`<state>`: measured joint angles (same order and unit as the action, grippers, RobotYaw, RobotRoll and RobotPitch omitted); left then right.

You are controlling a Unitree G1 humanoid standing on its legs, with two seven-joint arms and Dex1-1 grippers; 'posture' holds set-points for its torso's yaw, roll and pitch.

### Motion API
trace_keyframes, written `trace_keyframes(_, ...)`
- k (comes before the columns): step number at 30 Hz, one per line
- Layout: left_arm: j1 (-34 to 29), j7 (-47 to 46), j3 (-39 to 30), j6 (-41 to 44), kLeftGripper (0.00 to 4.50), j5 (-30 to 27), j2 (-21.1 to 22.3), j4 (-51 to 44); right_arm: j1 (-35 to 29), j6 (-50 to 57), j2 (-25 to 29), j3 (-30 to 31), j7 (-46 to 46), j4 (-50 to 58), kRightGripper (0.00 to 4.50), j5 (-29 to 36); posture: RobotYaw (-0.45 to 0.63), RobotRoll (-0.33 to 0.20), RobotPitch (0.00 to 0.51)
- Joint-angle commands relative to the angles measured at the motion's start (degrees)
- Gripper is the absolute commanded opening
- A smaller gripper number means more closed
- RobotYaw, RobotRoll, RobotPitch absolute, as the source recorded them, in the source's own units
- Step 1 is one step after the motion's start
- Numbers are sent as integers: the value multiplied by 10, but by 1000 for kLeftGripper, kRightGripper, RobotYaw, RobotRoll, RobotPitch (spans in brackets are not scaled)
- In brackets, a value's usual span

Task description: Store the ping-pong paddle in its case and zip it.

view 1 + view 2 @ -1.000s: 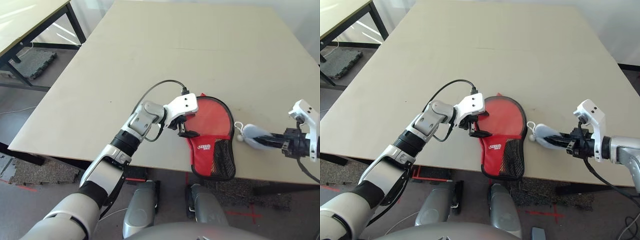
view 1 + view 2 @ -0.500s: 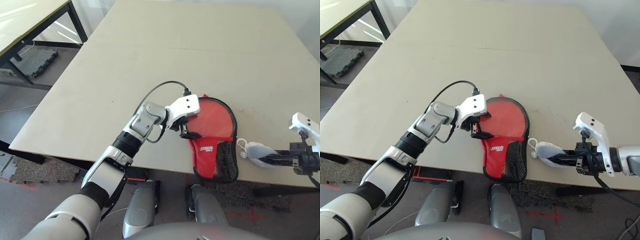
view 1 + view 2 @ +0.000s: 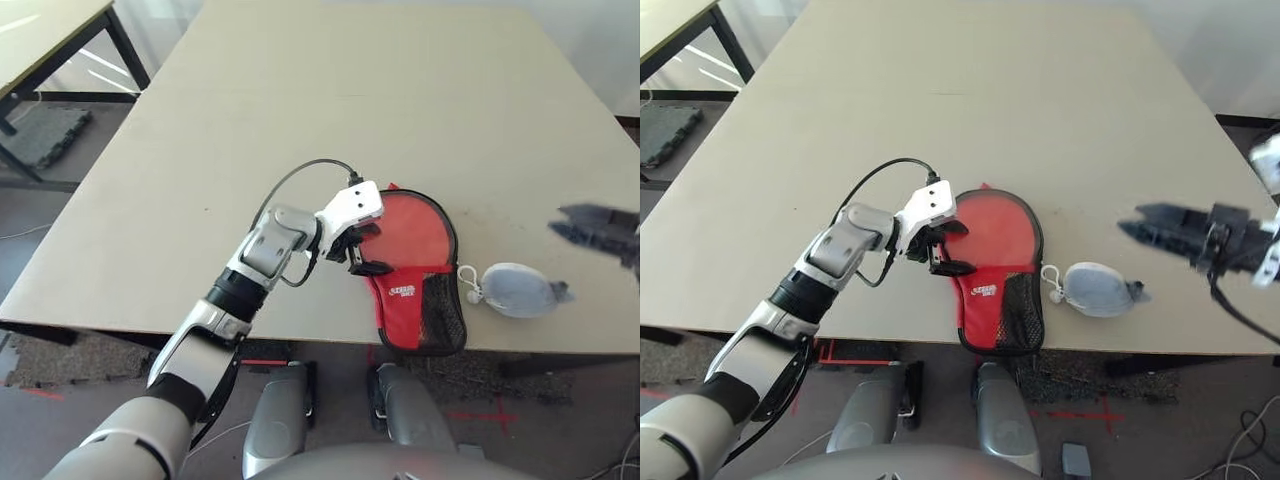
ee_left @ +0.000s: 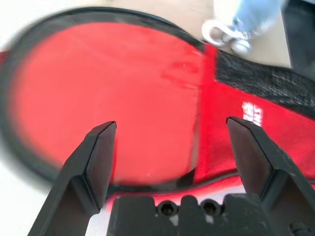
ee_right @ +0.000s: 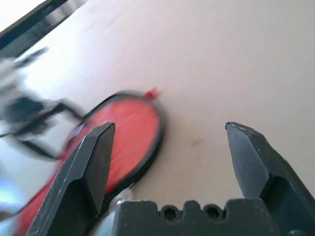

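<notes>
Case [image 3: 412,262] lies flat near front edge of bench [image 3: 300,120], round red face toward bench middle, mesh pocket end at edge. Paddle not distinguishable from case. Left claw [image 3: 362,247] spread wide, empty, hovering at case's left rim. Right claw [image 3: 1155,226] splayed apart, empty, raised off bench well right of case. Grey-blue pouch [image 3: 520,290] with key ring just right of case, nothing gripping it.

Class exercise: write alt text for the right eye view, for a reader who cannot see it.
A red paddle case lies at the near edge of a beige table, with the robot's open left gripper at its left side. A small grey pouch lies just right of it; the open right gripper hovers beyond.
</notes>
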<state>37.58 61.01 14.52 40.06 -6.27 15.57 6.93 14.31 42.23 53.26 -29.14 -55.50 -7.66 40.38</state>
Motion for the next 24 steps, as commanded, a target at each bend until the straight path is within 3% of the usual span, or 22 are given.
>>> trace_keyframes(1, -5, -37, -67, 41, 4500, -40, 22, -25, 24, -73, -39, 15, 57, -44, 4456, -51, 33, 0, 136)
trace_keyframes(7, -32, -174, -193, 2, 4500, -46, 36, -11, 67, -181, -116, 13, 147, -107, 4456, -105, 49, 0, 124)
trace_keyframes(12, -75, -311, -253, -105, 4500, -18, 29, 30, 97, -288, -154, 5, 242, -189, 4456, -157, 60, 0, 121)
trace_keyframes(18, -101, -463, -294, -265, 4500, 20, 17, 104, 118, -386, -193, 2, 362, -265, 4456, -205, 61, 0, 120)
trace_keyframes(24, -105, -535, -315, -368, 4500, 26, 27, 179, 127, -427, -234, 12, 432, -292, 4456, -222, 54, 0, 122)
